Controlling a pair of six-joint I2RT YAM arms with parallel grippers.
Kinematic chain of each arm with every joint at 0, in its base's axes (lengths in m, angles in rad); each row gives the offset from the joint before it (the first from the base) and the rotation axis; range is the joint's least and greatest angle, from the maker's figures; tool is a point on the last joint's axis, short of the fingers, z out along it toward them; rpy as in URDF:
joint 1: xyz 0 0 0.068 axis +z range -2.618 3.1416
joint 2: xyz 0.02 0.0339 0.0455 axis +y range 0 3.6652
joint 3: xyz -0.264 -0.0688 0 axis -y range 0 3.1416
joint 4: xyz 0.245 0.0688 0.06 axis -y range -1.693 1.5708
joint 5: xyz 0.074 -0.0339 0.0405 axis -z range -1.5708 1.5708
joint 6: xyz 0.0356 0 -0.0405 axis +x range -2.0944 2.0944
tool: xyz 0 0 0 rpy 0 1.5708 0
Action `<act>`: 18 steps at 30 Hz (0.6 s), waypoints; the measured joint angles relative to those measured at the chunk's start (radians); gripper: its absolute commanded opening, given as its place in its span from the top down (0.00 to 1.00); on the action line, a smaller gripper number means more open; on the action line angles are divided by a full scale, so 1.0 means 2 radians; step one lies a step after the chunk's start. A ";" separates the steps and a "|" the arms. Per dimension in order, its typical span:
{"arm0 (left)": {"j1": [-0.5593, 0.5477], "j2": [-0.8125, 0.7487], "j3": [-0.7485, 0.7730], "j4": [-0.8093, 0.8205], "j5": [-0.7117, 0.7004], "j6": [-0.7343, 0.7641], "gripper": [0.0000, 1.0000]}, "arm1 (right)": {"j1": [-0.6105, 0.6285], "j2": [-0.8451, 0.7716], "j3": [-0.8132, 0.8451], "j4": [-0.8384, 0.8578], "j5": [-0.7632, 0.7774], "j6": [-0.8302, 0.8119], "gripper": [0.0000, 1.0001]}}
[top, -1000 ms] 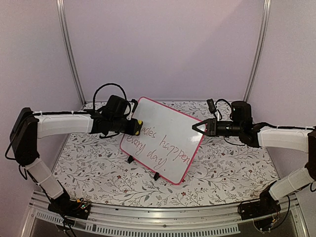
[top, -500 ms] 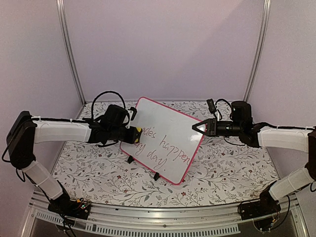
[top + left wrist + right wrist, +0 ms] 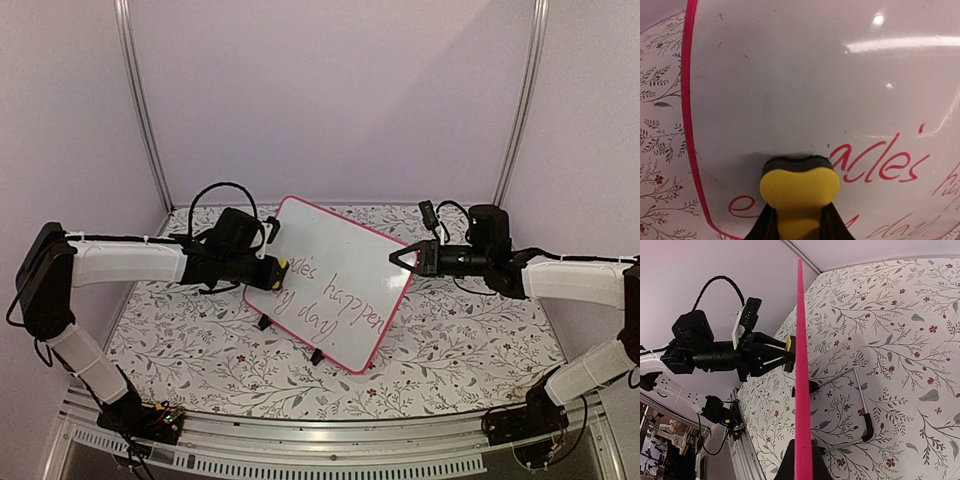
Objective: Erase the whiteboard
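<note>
Left claw (image 3: pixel 271 267) clamping eraser (image 3: pixel 799 186) lowered, right claw (image 3: pixel 397 257) pinching whiteboard (image 3: pixel 335 250), floral table (image 3: pixel 455 340), lilac walls (image 3: pixel 330 100)

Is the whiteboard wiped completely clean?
No, red writing shows on the whiteboard beside the yellow eraser.

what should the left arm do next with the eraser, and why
Probably sweep the yellow eraser sideways across the red writing. The left gripper presses it against the whiteboard just beside the letters, most words are unwiped, and the right gripper clamps the board's right edge, which should steady it.
</note>
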 measured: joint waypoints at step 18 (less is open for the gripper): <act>0.018 -0.009 -0.037 0.076 0.022 0.002 1.00 | 0.000 0.005 -0.001 0.008 -0.002 0.002 1.00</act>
